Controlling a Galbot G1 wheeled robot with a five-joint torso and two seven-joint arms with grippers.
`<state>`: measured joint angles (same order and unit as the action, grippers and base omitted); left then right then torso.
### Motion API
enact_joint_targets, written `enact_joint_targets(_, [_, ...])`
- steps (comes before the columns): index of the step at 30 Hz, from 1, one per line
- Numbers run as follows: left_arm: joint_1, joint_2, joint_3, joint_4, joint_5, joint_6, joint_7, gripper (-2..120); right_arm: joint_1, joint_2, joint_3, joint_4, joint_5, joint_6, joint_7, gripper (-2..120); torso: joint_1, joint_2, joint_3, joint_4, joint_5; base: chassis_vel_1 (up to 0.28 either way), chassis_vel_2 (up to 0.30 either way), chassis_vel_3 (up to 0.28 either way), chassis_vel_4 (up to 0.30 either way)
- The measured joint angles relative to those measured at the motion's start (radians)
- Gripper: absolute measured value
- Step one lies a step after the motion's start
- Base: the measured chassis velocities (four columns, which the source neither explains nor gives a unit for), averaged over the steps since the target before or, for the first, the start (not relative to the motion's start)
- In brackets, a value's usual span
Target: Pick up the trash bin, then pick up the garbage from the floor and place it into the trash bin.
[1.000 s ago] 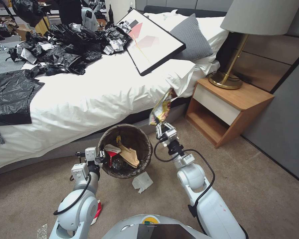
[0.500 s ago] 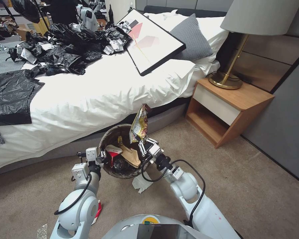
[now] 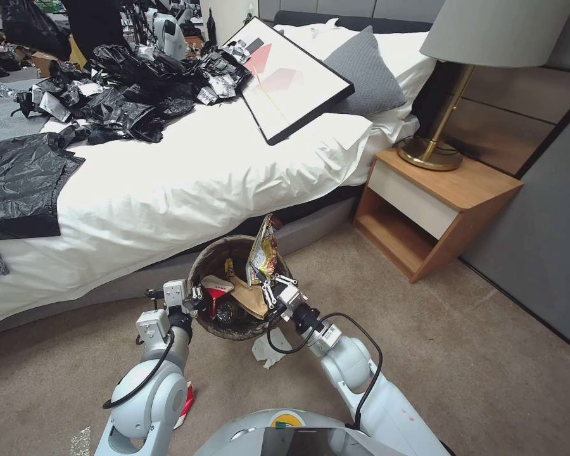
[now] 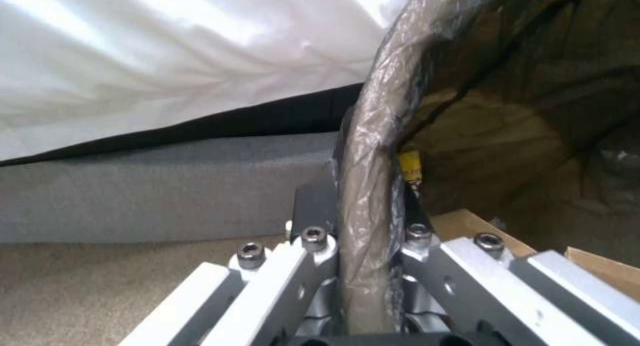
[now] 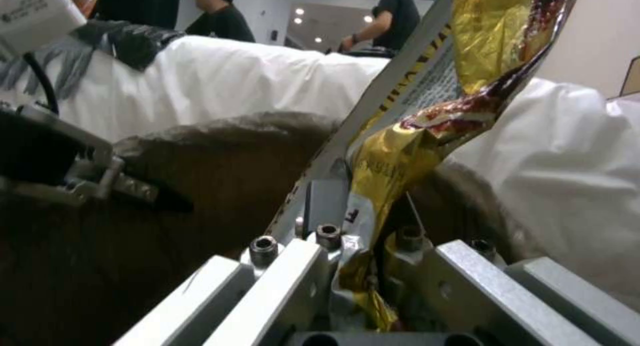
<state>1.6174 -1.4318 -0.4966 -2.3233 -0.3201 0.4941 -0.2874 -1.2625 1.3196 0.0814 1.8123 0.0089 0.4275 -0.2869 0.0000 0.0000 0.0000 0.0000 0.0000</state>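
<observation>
Carpet beside the bed (image 3: 171, 183); left gripper (image 3: 193, 296) clamps the bin (image 3: 234, 332) rim; right gripper (image 3: 273, 286), over its mouth, pinches the upright wrapper (image 3: 264, 250), bin directly below.

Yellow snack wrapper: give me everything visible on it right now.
The yellow snack wrapper is a crumpled, glossy foil-like bag, yellow with dark red patches and a pale printed side. It stands nearly upright over the open trash bin, its lower end pinched in the right tool, which is shut on it. Its upper end is free, in front of the bed's edge. The left tool grips the bin's rim.
</observation>
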Motion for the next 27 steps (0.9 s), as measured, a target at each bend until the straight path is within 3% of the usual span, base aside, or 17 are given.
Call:
enact_joint_targets(17, [0.004, -0.002, 0.007, -0.010, -0.009, 0.008, -0.005, 4, 0.009, 0.001, -0.045, -0.054, -0.026, -0.025, 0.035, 0, 0.000, 0.000, 0.000, 0.0000, 0.0000, 0.000, 0.000, 0.000, 0.000])
enact_joint_targets(27, [0.002, 0.002, 0.007, -0.012, -0.013, 0.013, -0.006, 4, 0.010, -0.001, -0.048, -0.064, -0.029, -0.032, 0.038, 34, 0.000, 0.000, 0.000, 0.0001, 0.0000, 0.000, 0.000, 0.000, 0.000])
